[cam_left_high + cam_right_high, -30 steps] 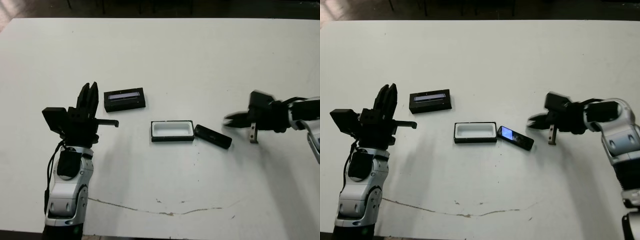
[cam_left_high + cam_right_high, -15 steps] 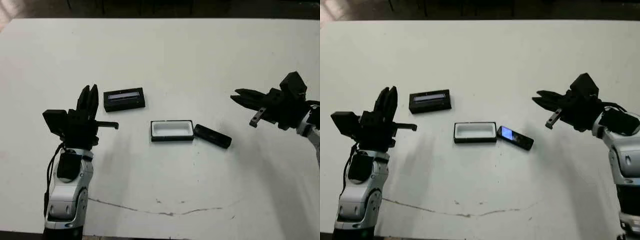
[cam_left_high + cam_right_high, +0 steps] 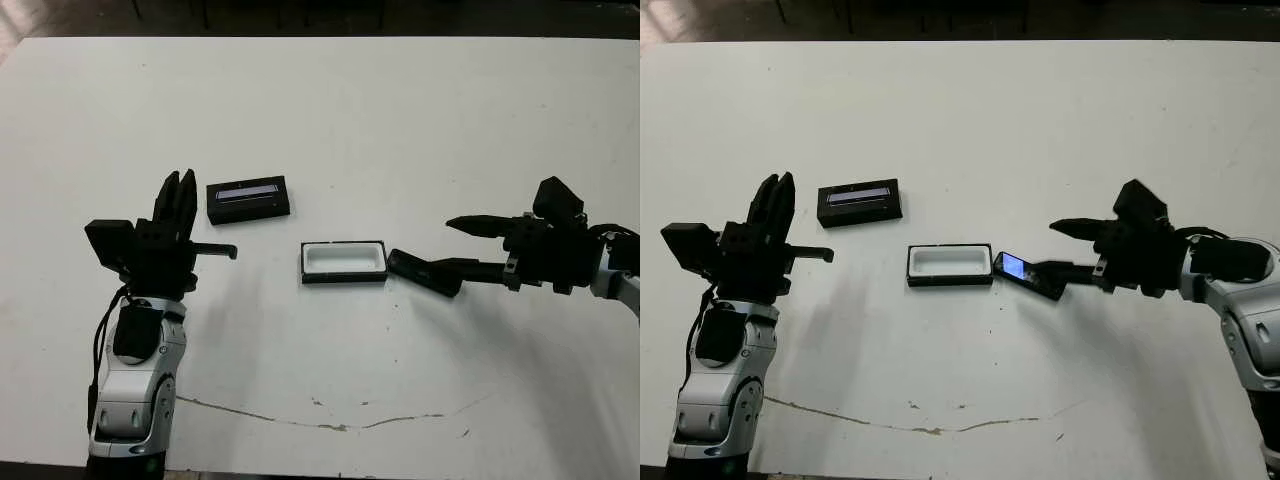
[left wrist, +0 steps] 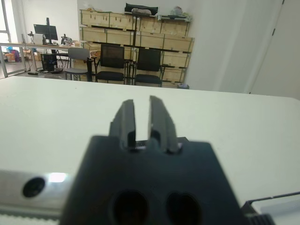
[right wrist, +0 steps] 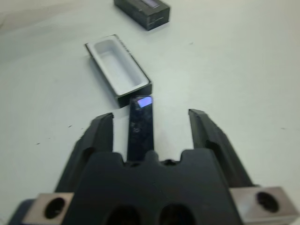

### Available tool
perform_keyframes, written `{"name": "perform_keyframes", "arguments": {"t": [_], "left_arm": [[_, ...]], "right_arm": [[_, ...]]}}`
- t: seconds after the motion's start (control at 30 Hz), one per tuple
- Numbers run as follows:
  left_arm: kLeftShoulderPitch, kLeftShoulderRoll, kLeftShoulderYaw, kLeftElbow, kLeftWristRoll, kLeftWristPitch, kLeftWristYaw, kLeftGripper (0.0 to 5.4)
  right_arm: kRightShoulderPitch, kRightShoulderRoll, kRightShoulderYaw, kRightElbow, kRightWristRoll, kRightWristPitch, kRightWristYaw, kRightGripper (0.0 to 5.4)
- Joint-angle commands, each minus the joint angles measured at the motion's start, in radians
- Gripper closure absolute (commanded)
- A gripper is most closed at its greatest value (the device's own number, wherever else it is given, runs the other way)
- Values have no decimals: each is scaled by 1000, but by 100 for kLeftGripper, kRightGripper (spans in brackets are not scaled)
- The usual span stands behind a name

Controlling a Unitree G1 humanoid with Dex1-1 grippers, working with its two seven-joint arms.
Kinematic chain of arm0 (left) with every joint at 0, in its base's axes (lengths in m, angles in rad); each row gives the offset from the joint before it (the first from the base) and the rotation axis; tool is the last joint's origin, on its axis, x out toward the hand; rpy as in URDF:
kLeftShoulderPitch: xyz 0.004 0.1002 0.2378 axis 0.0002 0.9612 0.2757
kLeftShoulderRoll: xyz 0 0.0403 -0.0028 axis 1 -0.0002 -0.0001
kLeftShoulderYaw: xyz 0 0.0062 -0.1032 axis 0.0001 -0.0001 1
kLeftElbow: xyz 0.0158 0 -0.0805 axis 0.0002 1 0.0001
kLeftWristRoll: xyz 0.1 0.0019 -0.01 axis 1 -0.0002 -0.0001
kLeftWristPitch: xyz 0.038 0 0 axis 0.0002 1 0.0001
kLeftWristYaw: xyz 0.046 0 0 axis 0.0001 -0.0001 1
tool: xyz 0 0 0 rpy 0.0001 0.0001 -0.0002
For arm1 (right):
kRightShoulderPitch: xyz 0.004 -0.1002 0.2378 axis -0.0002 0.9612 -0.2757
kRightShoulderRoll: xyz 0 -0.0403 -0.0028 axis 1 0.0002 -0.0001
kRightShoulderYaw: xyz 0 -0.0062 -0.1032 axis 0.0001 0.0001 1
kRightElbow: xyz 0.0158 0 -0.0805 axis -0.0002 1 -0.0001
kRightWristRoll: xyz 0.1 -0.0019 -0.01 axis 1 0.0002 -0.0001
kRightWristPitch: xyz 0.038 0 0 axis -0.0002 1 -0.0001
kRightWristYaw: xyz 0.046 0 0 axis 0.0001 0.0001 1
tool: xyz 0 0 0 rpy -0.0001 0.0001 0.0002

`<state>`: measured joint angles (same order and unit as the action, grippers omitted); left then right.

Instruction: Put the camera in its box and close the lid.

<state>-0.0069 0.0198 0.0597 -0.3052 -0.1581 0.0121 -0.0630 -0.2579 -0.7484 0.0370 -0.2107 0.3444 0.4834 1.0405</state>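
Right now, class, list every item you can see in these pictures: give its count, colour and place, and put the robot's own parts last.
table: one, white, under everything.
box: one, black with white lining, open, mid-table.
camera: one, black bar with a blue patch, lying just to the robot's right of the box.
lid: one, black with a pale stripe, lying apart from the box, farther back toward the robot's left.
chairs: several, dark, beyond the table, with wooden crates behind.
left tool: one, black, fingers close together, off to the left of the lid.
right tool: one, black, fingers spread either side of the camera.
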Motion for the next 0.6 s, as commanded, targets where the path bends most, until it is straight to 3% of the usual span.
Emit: {"name": "perform_keyframes", "arguments": {"t": [0.03, 0.3, 0.6], "left_arm": [[14, 7, 4, 8, 3, 14, -1, 540], [17, 8, 2, 12, 8, 8, -3, 540], [26, 7, 2, 10, 13, 3, 0, 540]], "right_arm": [[24, -16, 15, 18, -7, -11, 17, 180], [34, -10, 20, 50, -16, -53, 35, 4], [72, 1, 32, 82, -43, -64, -1, 1]]}}
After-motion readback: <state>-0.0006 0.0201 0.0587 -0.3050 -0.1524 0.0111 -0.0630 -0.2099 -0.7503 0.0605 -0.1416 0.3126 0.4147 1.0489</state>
